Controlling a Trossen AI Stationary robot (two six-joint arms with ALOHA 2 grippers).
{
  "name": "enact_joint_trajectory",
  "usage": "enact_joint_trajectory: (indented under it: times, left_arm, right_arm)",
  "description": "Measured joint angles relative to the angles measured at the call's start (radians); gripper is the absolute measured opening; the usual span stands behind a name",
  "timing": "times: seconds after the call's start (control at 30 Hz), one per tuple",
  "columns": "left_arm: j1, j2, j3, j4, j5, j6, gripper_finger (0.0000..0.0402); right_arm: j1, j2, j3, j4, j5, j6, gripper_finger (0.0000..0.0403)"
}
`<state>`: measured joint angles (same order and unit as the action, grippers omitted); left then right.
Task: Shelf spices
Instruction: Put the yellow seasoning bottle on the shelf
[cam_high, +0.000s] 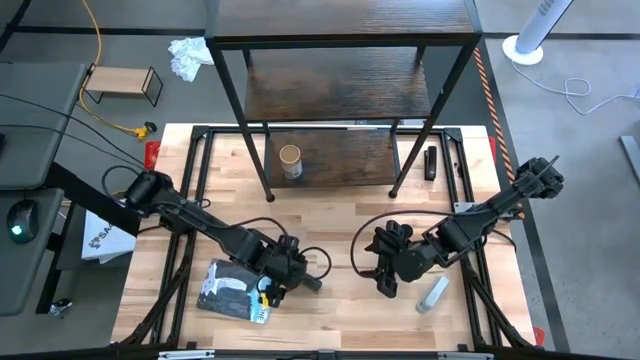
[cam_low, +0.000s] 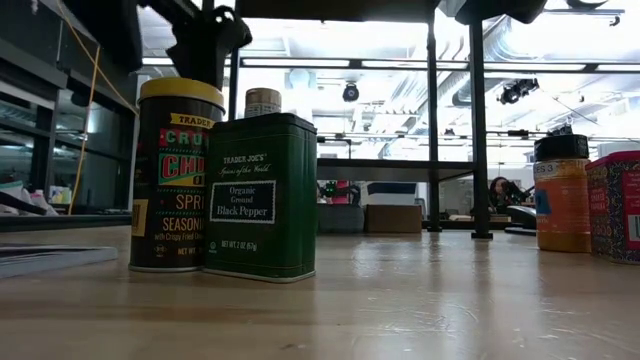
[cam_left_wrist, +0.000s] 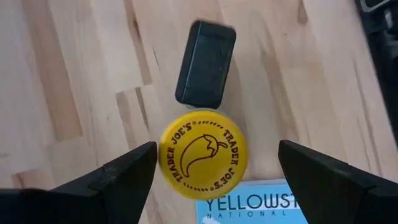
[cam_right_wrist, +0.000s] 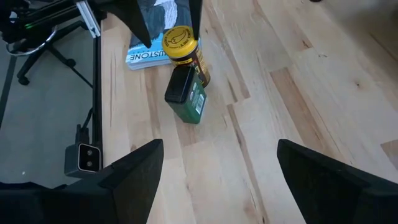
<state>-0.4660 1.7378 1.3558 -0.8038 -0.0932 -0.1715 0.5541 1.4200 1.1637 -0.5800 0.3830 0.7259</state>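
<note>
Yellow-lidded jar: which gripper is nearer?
Left. The left gripper hangs open directly above the yellow-lidded jar, fingers either side of its lid. The right gripper is open too, off to the jar's side across bare table.

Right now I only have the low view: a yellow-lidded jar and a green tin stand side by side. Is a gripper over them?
Observer: Yes. The left gripper hangs straight above the jar, with its fingers open on either side of the lid and not touching it.
Operator: And the right gripper?
Observer: The right gripper is open over bare table, facing the jar and the tin from a distance.
Operator: Is anything lying near it?
Observer: A grey-white tube lies flat on the table beside it.
</note>
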Motion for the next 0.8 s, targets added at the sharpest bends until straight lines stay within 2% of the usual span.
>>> enact_joint_trajectory:
  times: [0.43,0.57,0.67,0.8]
  left_arm:
    - [-0.006,0.073,-0.001,0.011,-0.001,-0.034,0.0333]
    - [-0.019,0.074,-0.001,0.024,-0.052,-0.07,0.0331]
    - [-0.021,0.074,-0.001,0.024,-0.082,-0.088,0.0314]
    - [-0.02,0.074,-0.001,0.024,-0.112,-0.111,0.0261]
  right_arm:
    - [0.0,0.0,0.0,-0.001,0.003,0.035,0.0312]
    - [0.0,0.0,0.0,0.0,0.003,0.038,0.0312]
    - [0.0,0.0,0.0,0.0,0.004,0.035,0.0312]
    - [0.0,0.0,0.0,0.0,0.005,0.034,0.0312]
